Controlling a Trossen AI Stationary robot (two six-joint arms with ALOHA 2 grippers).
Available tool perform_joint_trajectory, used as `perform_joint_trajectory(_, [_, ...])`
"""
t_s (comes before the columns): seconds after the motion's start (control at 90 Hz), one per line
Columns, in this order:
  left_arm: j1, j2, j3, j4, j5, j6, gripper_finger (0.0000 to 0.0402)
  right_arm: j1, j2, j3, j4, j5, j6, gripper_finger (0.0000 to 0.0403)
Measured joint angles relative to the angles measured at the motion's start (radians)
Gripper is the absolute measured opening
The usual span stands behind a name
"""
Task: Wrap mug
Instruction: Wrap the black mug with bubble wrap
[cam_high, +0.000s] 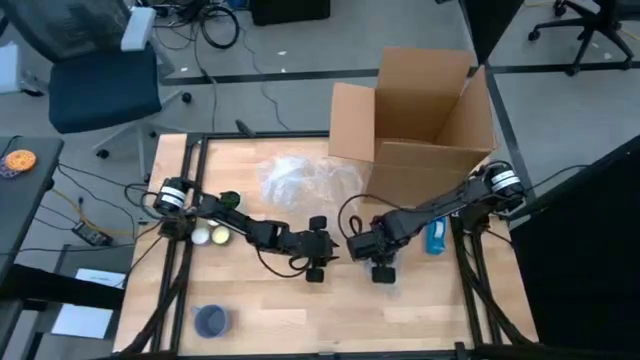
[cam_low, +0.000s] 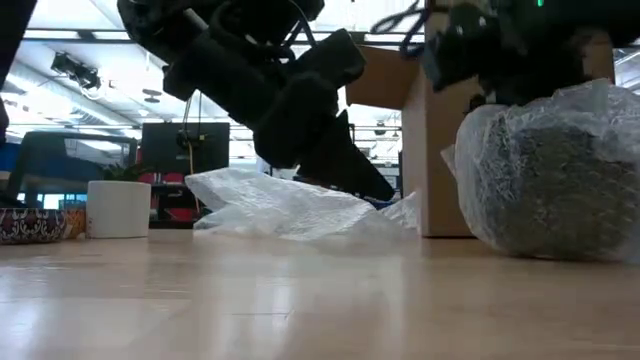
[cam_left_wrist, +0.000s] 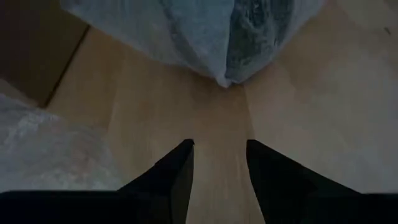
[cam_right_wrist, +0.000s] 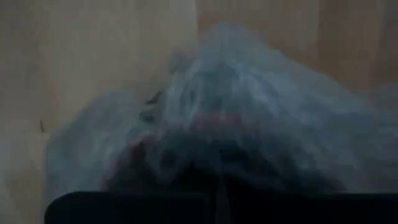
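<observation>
We see a pale wooden table (cam_high: 300, 320) with an open cardboard box (cam_high: 425, 120) standing at its far right part. Just beside the box, toward the table's middle, lies a loose heap of clear bubble wrap (cam_high: 300, 178).

The mug (cam_low: 545, 185), already bundled in bubble wrap, sits on the table right of centre, in front of the box; in the low view it is a dark rounded lump under crinkled plastic. The right gripper (cam_high: 382, 262) is directly on top of this bundle, and the right wrist view is filled by the wrap, so we cannot tell how its fingers stand.

The left gripper (cam_left_wrist: 219, 163) hovers just beside the bundle on its left side, apart from it, its fingers a little spread and holding nothing.

A white cup (cam_low: 118, 208) stands at the left edge, with a small blue container (cam_high: 211, 320) nearer the front.
</observation>
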Motion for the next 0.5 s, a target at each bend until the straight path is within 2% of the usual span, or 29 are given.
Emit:
perform_joint_trajectory(0.211, [0.000, 0.000, 0.000, 0.009, 0.000, 0.000, 0.0131, -0.005, -0.002, -0.013, -0.006, -0.015, -0.001, 0.0000])
perform_joint_trajectory(0.389, [0.000, 0.000, 0.000, 0.018, 0.000, 0.000, 0.0131, 0.009, -0.008, 0.129, -0.180, -0.017, -0.014, 0.0000])
perform_joint_trajectory(0.5, [0.000, 0.000, 0.000, 0.024, -0.001, 0.000, 0.0131, 0.033, -0.014, 0.234, -0.310, 0.032, -0.027, 0.0000])
